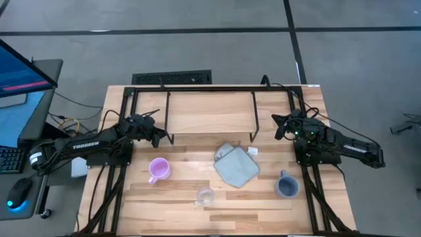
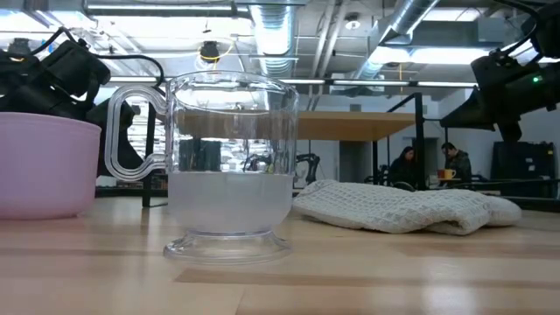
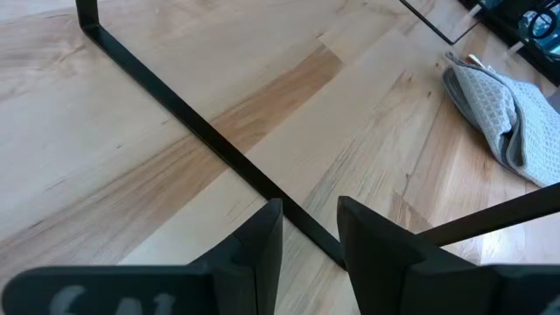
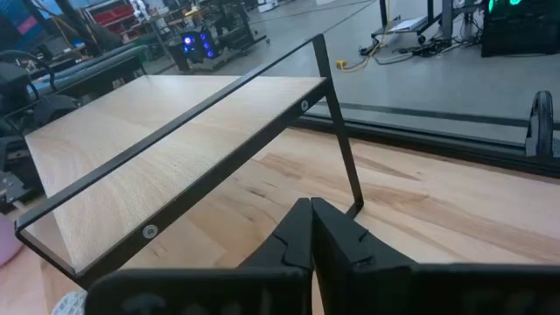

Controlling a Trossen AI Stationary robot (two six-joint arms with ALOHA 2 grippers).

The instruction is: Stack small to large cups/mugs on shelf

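Observation:
The shelf (image 1: 210,108), a light wooden board on black wire legs, stands at the table's far side; it also shows in the right wrist view (image 4: 157,149). The pink-lilac mug (image 1: 158,169), the clear glass cup (image 1: 205,195) and the blue-grey mug (image 1: 287,185) stand upright on the table, nearer than the shelf. My left gripper (image 1: 158,135) hovers by the shelf's left legs, slightly open and empty, above a black leg wire (image 3: 219,149). My right gripper (image 1: 279,128) is shut and empty by the shelf's right legs (image 4: 346,157).
A grey-green cloth (image 1: 235,164) lies crumpled on the table between the pink mug and the blue-grey mug, just in front of the shelf. A monitor and keyboard (image 1: 13,85) stand off the table's left. People sit in the room far behind (image 2: 429,166).

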